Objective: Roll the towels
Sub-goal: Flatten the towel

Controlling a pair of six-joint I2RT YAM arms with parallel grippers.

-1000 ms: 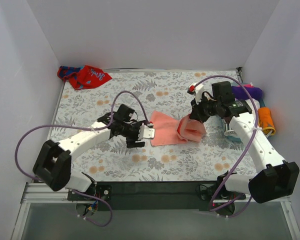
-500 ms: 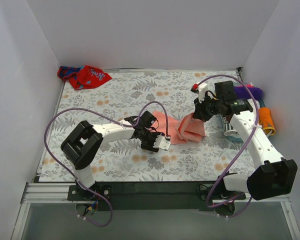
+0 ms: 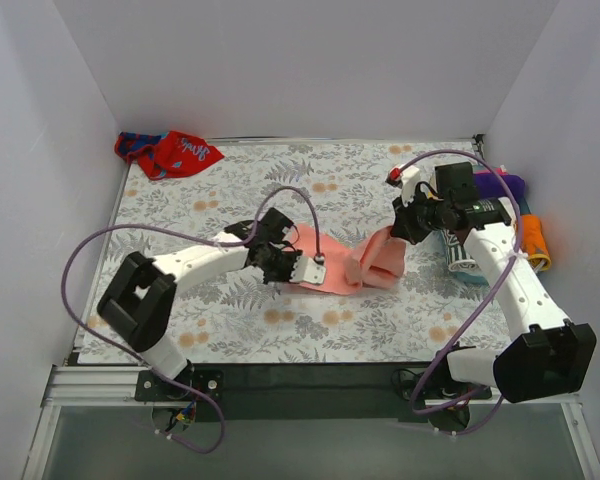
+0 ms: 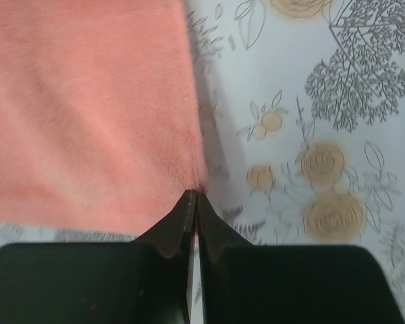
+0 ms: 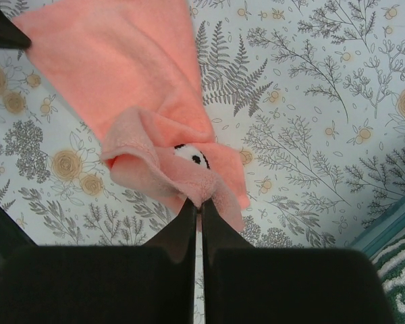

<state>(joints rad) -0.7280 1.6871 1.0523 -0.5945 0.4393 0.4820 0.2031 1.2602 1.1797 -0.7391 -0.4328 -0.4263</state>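
Note:
The salmon-pink towel (image 3: pixel 342 256) lies mid-table, its right end lifted and folded over. My left gripper (image 3: pixel 313 268) is shut on the towel's near left corner; in the left wrist view the jaws (image 4: pixel 194 197) pinch the edge of the pink cloth (image 4: pixel 88 108). My right gripper (image 3: pixel 400 230) is shut on the raised right end; the right wrist view shows its tips (image 5: pixel 199 204) squeezing a bunched fold of the pink towel (image 5: pixel 135 88). The red and blue towel (image 3: pixel 170 152) lies crumpled at the far left corner, away from both grippers.
Rolled cloths sit along the right edge: a purple one (image 3: pixel 500 184), an orange one (image 3: pixel 532 240) and a green-and-white striped one (image 3: pixel 462 262), also seen in the right wrist view (image 5: pixel 391 233). White walls enclose the flower-patterned table covering (image 3: pixel 180 210) on three sides.
My left gripper has come down at the towel's left end and shut on it. The right gripper keeps its hold and has drifted slightly right.

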